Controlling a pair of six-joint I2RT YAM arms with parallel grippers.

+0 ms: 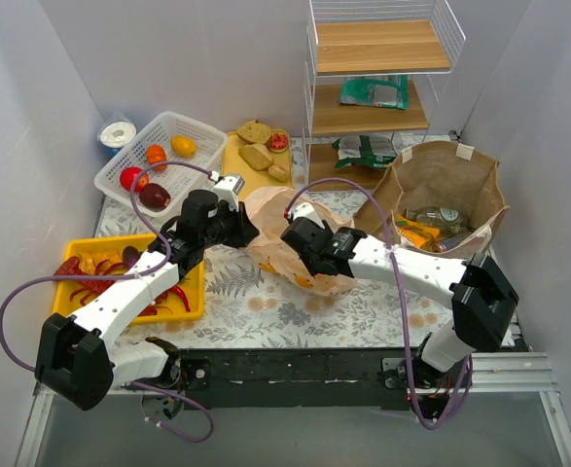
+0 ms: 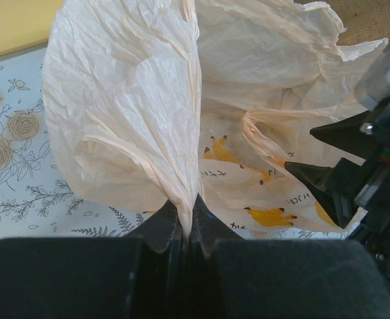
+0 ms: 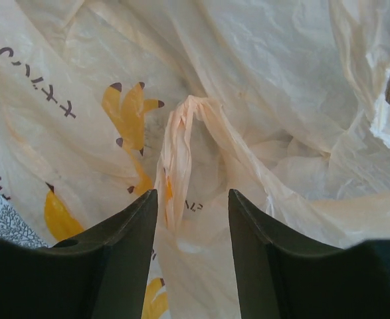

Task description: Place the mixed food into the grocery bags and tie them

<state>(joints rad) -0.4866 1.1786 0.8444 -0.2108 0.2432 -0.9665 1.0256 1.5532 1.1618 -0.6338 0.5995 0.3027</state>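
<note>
Broadly, table (image 1: 266,311): flower-print cloth, with both bags near the middle and right and the loose food along the left and back.
Paper bag (image 1: 480,180): stands open-mouthed at the right, a clear bottle (image 1: 439,216) and an orange packet (image 1: 413,233) already inside; likely kept upright so it can be loaded from above.
Plastic bag (image 2: 128,100): thin, peach, banana-printed, bunched between the two arms at mid-table; it looks gathered for tying.
Yellow tray (image 1: 193,282): left side, holding red peppers (image 1: 90,268), not yet bagged.
White basket (image 1: 183,126): back left, with round fruit-like pieces.
Left gripper (image 2: 187,219): fingers clenched on a pleat of the plastic bag, the film rising in a fan from the pinch; I judge this steadies one side while the other arm works.
Right gripper (image 3: 193,199): fingers released, standing partly apart, with the strip still beyond their tips.
Handle loop (image 3: 181,133): a twisted strip of the plastic bag, standing just ahead of the right fingertips, seemingly the next thing to grasp.
</note>
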